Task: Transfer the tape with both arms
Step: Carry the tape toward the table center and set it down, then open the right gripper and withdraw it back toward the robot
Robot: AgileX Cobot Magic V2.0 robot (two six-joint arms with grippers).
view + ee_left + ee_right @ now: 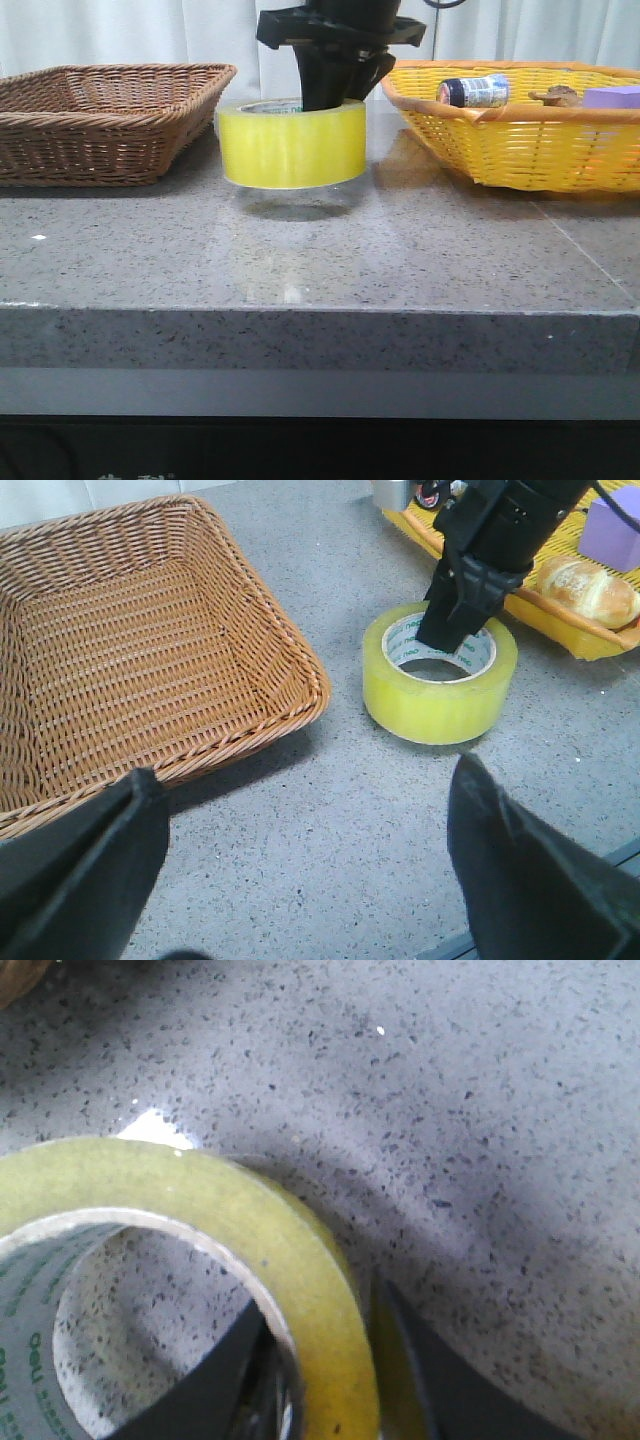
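Note:
The tape (290, 145), a thick yellow roll with a pale core ring printed in green, is at the middle of the grey stone table, between two baskets. It also shows in the left wrist view (430, 695) and the right wrist view (200, 1200). My right gripper (335, 95) comes down from above with one finger inside the core and one outside, shut on the roll's wall (330, 1360). The roll hangs just above the table. My left gripper (310, 880) is open and empty over bare table, short of the tape.
A brown wicker basket (100, 130) stands at the left, empty inside (130, 650). A yellow wicker basket (520, 140) at the right holds a small bottle (475, 91), a purple block (612, 97) and a bread roll (590, 588). The table's front edge (320, 310) is near.

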